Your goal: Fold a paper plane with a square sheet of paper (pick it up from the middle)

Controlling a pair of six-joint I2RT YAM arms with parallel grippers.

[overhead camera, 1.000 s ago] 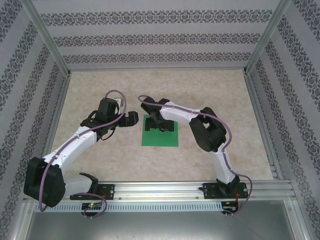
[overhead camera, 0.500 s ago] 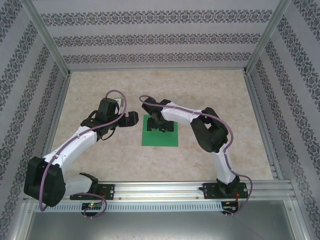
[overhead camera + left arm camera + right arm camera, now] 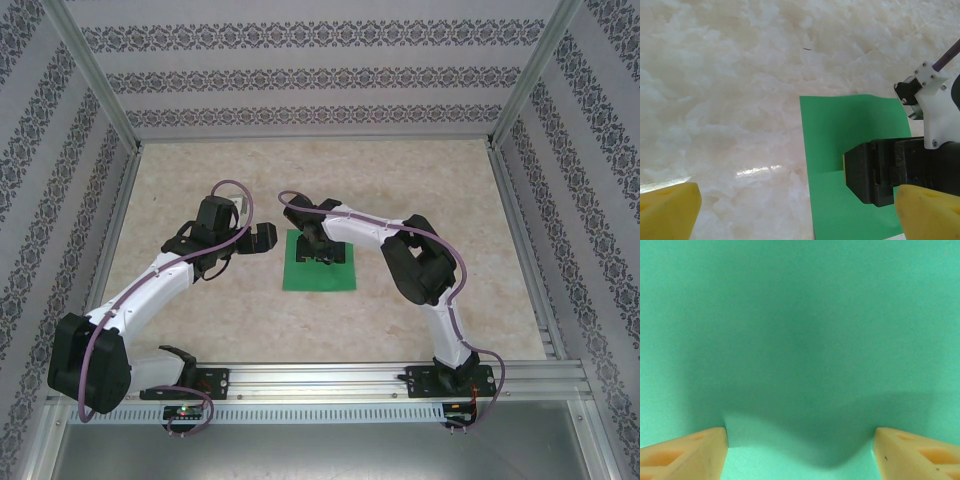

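Barely begun: sheet point(image 3: 318, 278) unfolded on the tabletop point(image 3: 250, 180), right end effector point(image 3: 322, 256) pressing its middle, jaws apart; left end effector point(image 3: 262, 239) open, empty.

Right gripper point(image 3: 800, 452) sits on the square sheet of paper point(image 3: 800, 330), yellow fingertips point(image 3: 682, 455) spread apart; green sheet bulges slightly between them, shadowed.

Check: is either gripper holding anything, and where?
Nothing held yet. Right gripper presses the middle of the paper, fingers apart, paper bulging between them. Left gripper open, empty.
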